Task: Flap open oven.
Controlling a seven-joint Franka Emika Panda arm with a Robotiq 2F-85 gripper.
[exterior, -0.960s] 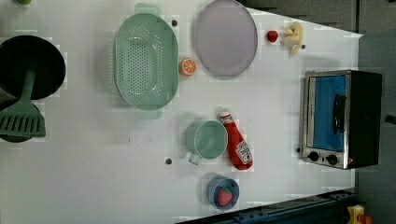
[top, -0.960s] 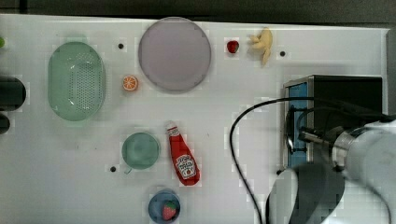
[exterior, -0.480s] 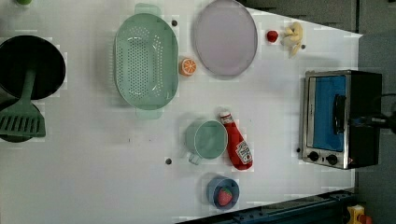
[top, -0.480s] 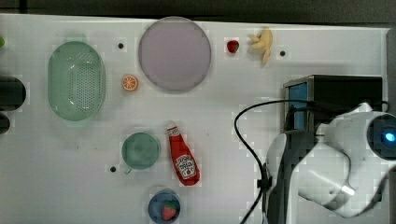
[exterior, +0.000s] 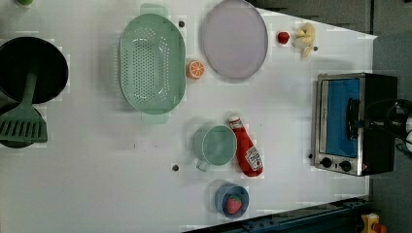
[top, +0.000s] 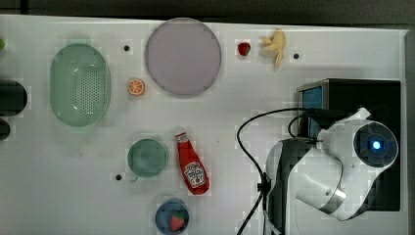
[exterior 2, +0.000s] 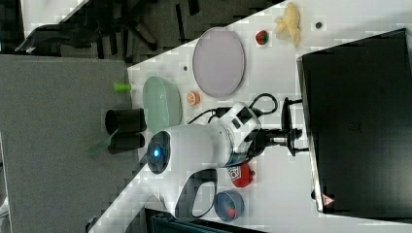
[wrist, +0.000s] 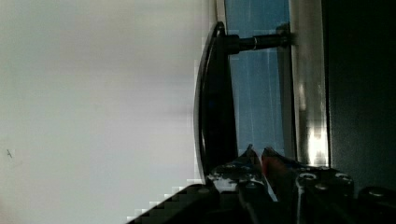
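Toaster oven (exterior: 357, 124) stands at the tabletop (exterior: 97, 184) edge on the left view's right, glass door (exterior: 342, 116) facing across the tabletop toward the ketchup bottle (exterior: 246, 150) and green mug (exterior: 215, 144). Door shut, flush in its silver frame.

Hand (wrist: 258, 156) sits at the door's bar handle (wrist: 215, 98); in the wrist view the fingertips (wrist: 247, 158) stand narrow, nearly together, in the gap between bar and glass (hooked behind rather than clamped, as far as I can judge; contact with the bar not certain). Nothing held.

Step in hand: reaching into the handle, door not yet moved.

Next move, by my reading: pull the bar outward from the oven front and let the hand follow the door's arc downward about its hinge. A straight pull risks dragging the oven itself.
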